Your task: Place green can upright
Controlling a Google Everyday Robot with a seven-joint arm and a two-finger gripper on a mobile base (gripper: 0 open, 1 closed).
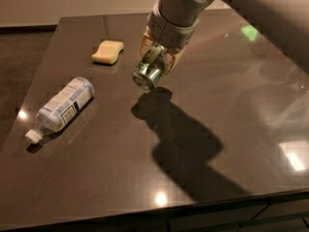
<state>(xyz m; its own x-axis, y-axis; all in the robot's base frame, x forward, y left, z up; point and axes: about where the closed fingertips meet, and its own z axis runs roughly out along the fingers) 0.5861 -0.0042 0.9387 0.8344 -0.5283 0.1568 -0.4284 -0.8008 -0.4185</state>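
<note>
The green can (149,69) is a small shiny metal can held in the air above the dark table (207,86), tilted, with its silver end facing down and toward the camera. My gripper (159,54) is shut on the green can, its beige fingers (173,62) on either side of the can's body. The arm comes in from the upper right. The can's shadow falls on the table just below it.
A clear plastic bottle (60,108) with a white-blue label lies on its side at the left of the table. A yellow sponge (108,51) lies at the back left. The table's front edge runs along the bottom of the view.
</note>
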